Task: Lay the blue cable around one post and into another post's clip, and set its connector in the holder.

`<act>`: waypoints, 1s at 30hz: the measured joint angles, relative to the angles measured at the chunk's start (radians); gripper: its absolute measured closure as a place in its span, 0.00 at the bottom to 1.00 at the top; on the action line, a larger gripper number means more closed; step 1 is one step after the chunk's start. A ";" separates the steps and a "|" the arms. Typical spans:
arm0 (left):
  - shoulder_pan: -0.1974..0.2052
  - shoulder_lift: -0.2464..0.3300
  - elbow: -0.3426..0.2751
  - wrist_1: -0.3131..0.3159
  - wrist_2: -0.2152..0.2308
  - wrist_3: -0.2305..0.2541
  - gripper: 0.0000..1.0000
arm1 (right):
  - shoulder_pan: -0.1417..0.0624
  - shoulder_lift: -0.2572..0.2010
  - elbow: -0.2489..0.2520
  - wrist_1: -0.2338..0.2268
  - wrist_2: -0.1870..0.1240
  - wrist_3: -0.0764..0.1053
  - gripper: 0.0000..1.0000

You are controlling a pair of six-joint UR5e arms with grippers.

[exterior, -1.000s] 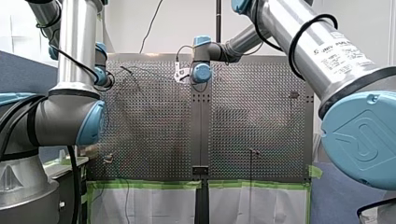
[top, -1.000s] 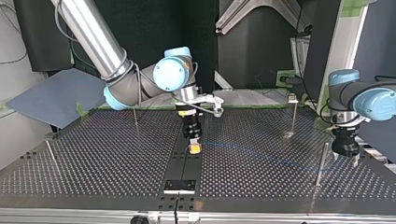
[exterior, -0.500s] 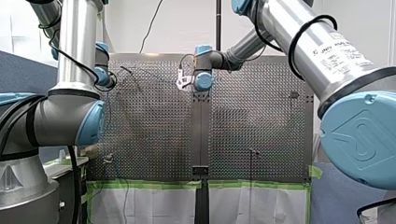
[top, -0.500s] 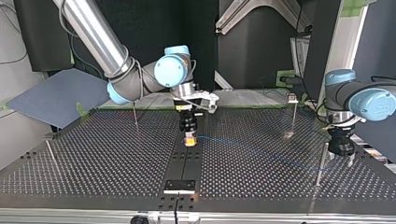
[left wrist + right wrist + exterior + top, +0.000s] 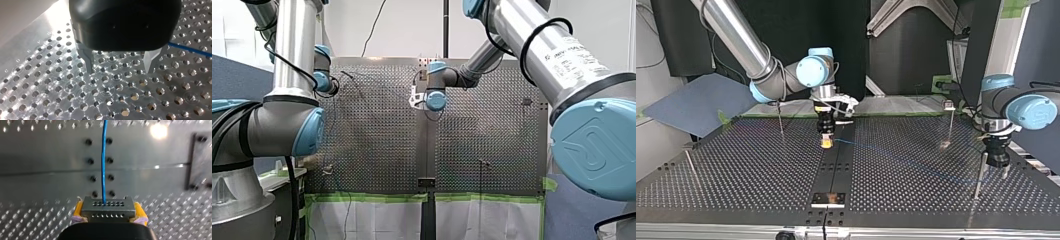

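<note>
Across the perforated table point(image 5: 736, 170) the job looks to me only partly begun. Over the dark centre strip point(image 5: 838, 167), my right gripper point(image 5: 826, 142) is clamped on the connector point(image 5: 107, 208), with its yellow pads pressing the two sides. My left gripper point(image 5: 120, 70) hangs just above the holes at the top view's right, metal fingers spread with nothing between them. A thin post point(image 5: 980, 172) stands just beside it. From the connector the blue cable point(image 5: 103, 157) runs over the table toward that post. I cannot tell whether it wraps the post, and I see no clip holding it. By my reading, routing, clipping and seating the connector are all left to do. The holder is perhaps the small block point(image 5: 828, 199) at the strip's near end.
</note>
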 joint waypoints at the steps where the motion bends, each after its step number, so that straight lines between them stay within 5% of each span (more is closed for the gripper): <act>1: 0.000 0.000 0.000 0.000 -0.002 -0.002 0.00 | -0.003 0.000 0.008 -0.008 0.002 0.002 1.00; 7: -0.001 0.000 0.000 -0.002 -0.008 -0.016 0.00 | -0.022 0.001 0.057 -0.057 0.027 0.013 1.00; 22: -0.002 -0.001 -0.007 -0.008 -0.009 -0.021 0.00 | -0.064 0.008 0.182 -0.182 0.143 0.018 1.00; 30: -0.004 0.000 -0.008 -0.008 -0.009 -0.022 0.00 | -0.085 0.062 0.255 -0.255 0.185 0.031 1.00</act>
